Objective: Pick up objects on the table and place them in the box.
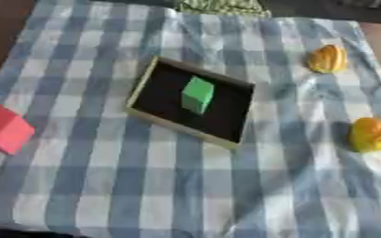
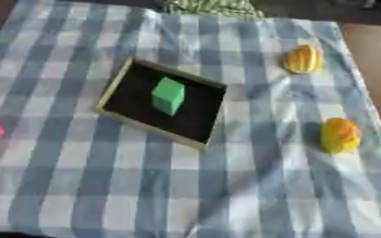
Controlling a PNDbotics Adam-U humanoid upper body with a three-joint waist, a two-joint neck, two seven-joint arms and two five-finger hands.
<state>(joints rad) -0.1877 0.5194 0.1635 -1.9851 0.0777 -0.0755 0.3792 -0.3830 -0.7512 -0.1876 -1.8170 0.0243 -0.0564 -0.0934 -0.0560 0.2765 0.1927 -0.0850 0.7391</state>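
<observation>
Lying outside the box [image 1: 142,86], which holds a green block [image 1: 198,94]: red piece [image 1: 5,128] at worktop's left edge, two yellow-orange pieces [image 1: 369,134] [image 1: 328,59] right; neither robot hand in view, state unknowable.

**A staged tabletop that looks homely, though the room itself cannot be told**

A blue-and-white checked cloth [image 1: 88,186] covers the bench, rumpled in soft folds on its right side, much like a dining table at home. Dark brown wood of the bench [image 2: 377,51] shows bare past the cloth's right edge. At the far edge lies a bit of green patterned fabric [image 1: 222,6].

What sits on the cloth looks like a training set-up: a shallow box [image 1: 149,76] with a pale rim and black floor, holding a green cube [image 1: 198,94]; a red block [image 1: 7,128] at the left; two yellow-orange rounded toys [image 1: 328,59] [image 1: 369,135] at the right. No walls, furniture or appliances show.
</observation>
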